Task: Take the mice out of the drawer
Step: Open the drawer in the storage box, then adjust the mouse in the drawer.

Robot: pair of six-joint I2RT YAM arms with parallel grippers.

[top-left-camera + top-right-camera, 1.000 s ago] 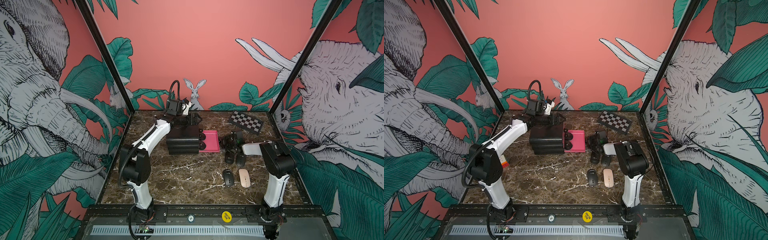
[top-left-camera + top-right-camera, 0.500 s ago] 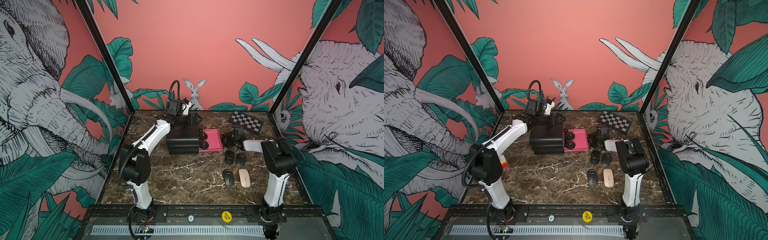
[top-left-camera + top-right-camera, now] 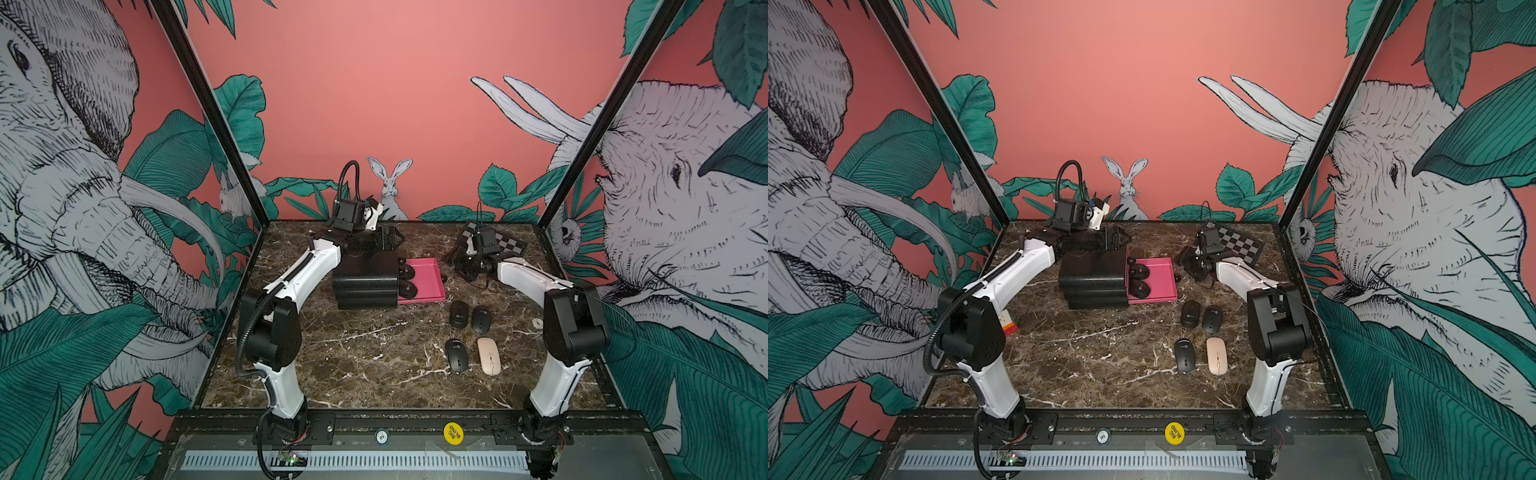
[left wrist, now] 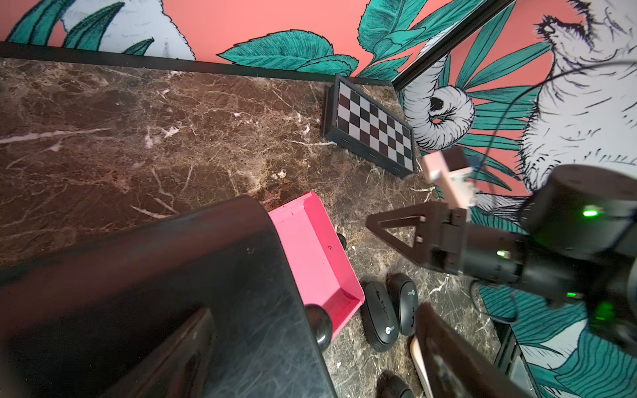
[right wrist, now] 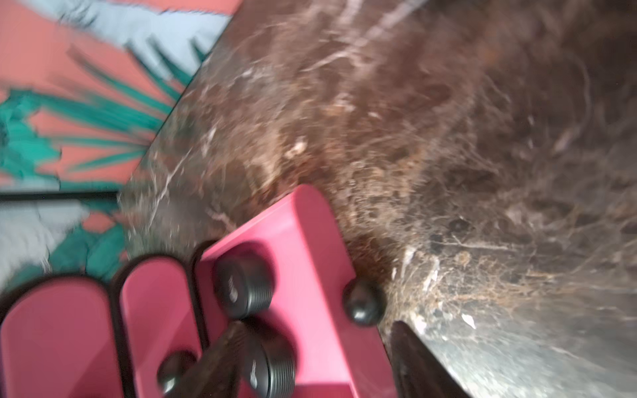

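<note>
The pink drawer (image 3: 428, 277) (image 3: 1160, 277) stands pulled out of the black drawer unit (image 3: 365, 278). Two black mice (image 3: 409, 289) (image 5: 243, 289) lie in it, at the unit's side. On the table in front lie three black mice (image 3: 459, 313) (image 3: 481, 319) (image 3: 456, 355) and a pale pink-cream mouse (image 3: 488, 355). My right gripper (image 3: 459, 254) (image 5: 320, 365) hangs open just right of the drawer; its jaws straddle the drawer's front wall and hold nothing. My left gripper (image 3: 388, 240) (image 4: 313, 310) rests open over the unit's top.
A folded chessboard (image 3: 505, 244) (image 4: 370, 127) lies at the back right behind my right arm. The drawer's black knob (image 5: 363, 301) points toward my right gripper. A small orange and white object (image 3: 1007, 326) sits by the left wall.
My right gripper was at the drawer's knob, pulling the drawer further out; it has opened and drawn back away from the drawer. The left arm has not moved.
</note>
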